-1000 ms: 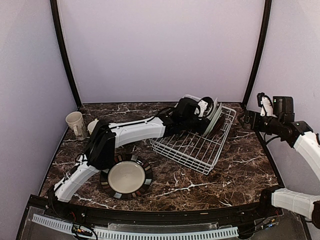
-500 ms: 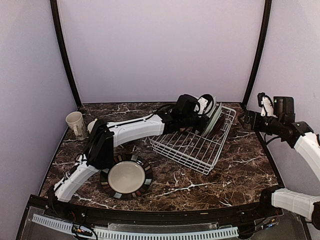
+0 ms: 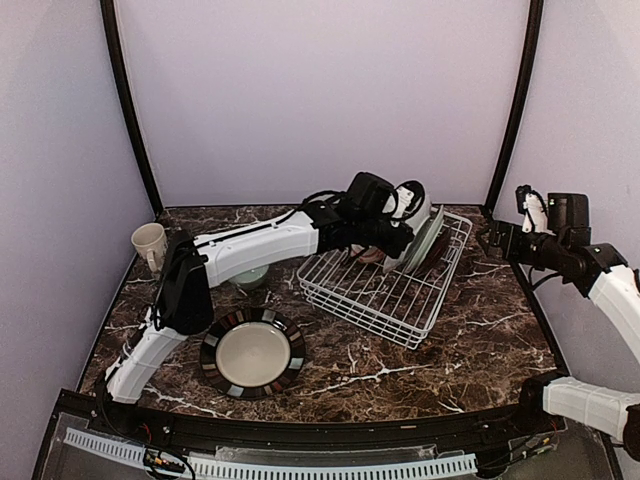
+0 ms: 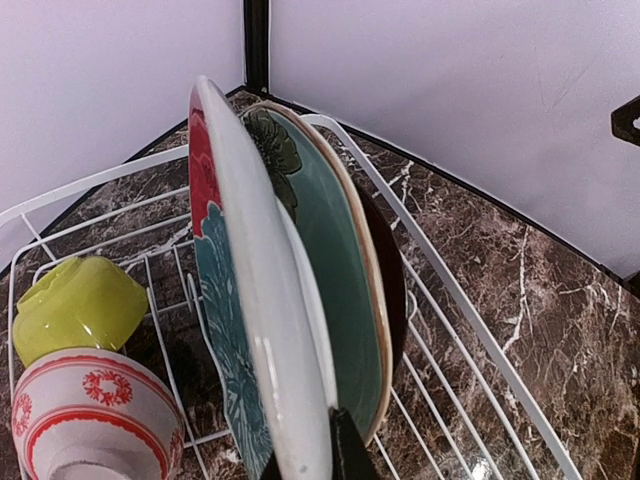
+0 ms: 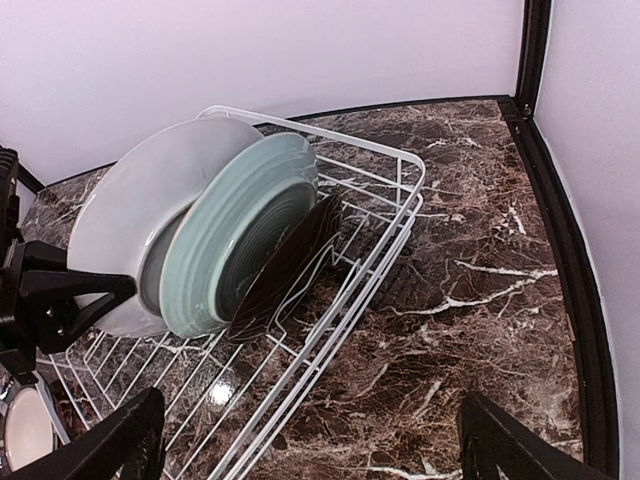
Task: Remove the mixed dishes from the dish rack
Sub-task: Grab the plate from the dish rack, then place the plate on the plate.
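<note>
Pale lilac walls close in a dark marble counter, with the white wire dish rack sitting right of centre in the overhead view. 3 plates stand on edge at the rack's far end, leaning together: a red-flowered plate in front, a pale green plate against it, and a dark plate behind. The left pincer is closed tight on the rim of the red-flowered plate, its edge pinched between the fingers at the bottom of the left wrist view. 2 bowls sit upside down in the rack at the lower left of that view, a lime bowl and a pink-striped bowl. The right pincer hangs at the right edge of the overhead view, jaws spread wide, holding nothing and well apart from the rack. A beige mug, a mint bowl and a black-rimmed plate rest on the counter at left.
</note>
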Tool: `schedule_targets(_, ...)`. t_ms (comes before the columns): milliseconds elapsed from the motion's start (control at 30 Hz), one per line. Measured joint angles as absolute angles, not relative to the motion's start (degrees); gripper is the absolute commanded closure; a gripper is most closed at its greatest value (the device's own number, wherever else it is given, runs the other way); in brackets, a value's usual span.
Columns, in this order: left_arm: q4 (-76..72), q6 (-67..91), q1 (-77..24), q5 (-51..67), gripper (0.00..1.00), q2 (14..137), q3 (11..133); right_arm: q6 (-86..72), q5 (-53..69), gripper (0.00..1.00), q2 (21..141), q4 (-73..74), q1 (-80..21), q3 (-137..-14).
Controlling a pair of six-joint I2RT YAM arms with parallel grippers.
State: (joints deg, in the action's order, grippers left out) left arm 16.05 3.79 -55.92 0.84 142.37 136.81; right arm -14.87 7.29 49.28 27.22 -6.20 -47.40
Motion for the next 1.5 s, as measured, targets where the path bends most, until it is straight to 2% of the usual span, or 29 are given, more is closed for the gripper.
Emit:
schedule_targets(467, 25.8, 5.1, -56.1, 4.3, 0.99, 134.9, 136.8, -15.3, 8.7, 0.01, 49.7, 27.2, -6.2, -47.4)
schedule_targets(867, 34.7, 2.8, -56.7, 3.5, 0.99, 121.5, 135.1, -15.8, 11.3, 0.01, 52.0, 26.5, -6.2, -46.8)
schedule_targets(1200, 36.7, -1.1, -57.4, -4.1, 0.99, 100.5, 115.8, -17.6, 13.2, 0.01, 49.3, 19.6, -6.2, -43.9)
schedule_targets(1500, 42.4, -1.0, -57.5, -17.1, 0.99, 81.6, 99.6, -18.4, 14.8, 0.01, 46.7, 15.4, -6.2, -42.2)
